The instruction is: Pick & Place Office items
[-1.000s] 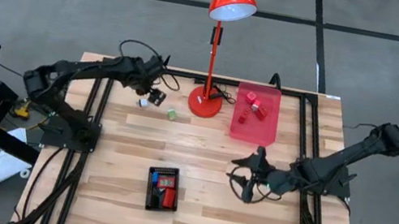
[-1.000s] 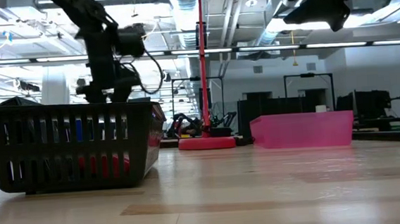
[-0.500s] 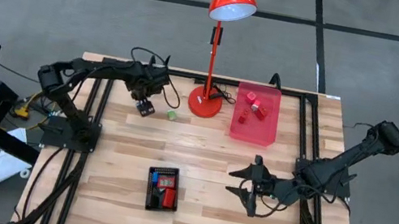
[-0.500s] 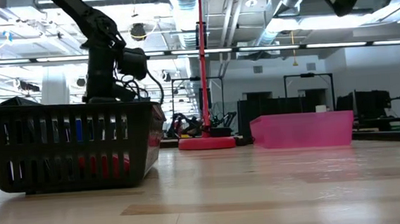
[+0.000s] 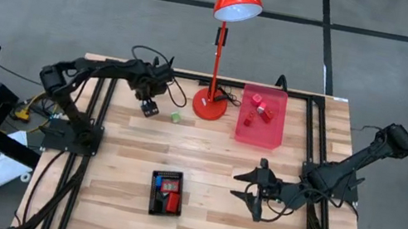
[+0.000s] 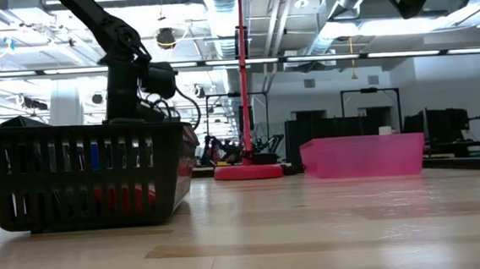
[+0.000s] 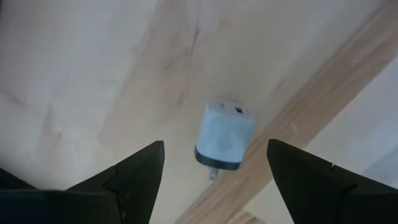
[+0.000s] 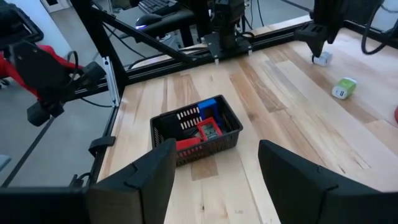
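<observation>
My left gripper (image 7: 215, 146) is open and points down near the table's far-left part (image 5: 150, 107). A small white piece with a dark end (image 7: 224, 135) lies flat on the wood between its fingers, apart from both. A green piece (image 5: 176, 116) lies just right of it. My right gripper (image 5: 251, 189) is open and hovers above the table's right half (image 8: 217, 146), touching nothing. More red and blue pieces sit in the black basket (image 5: 166, 192), and red blocks lie in the pink tray (image 5: 261, 114).
The red desk lamp's base (image 5: 209, 103) stands between the green piece and the pink tray, its pole rising over the far edge. Black frame rails (image 5: 101, 113) run along both table sides. In the low view the basket (image 6: 86, 172) hides the left gripper's fingers.
My left gripper has moved toward the near edge and down, and it now stands over the white piece that lay beside it before. My right gripper has turned and shifted slightly toward the near edge, then kept still. No piece has moved.
</observation>
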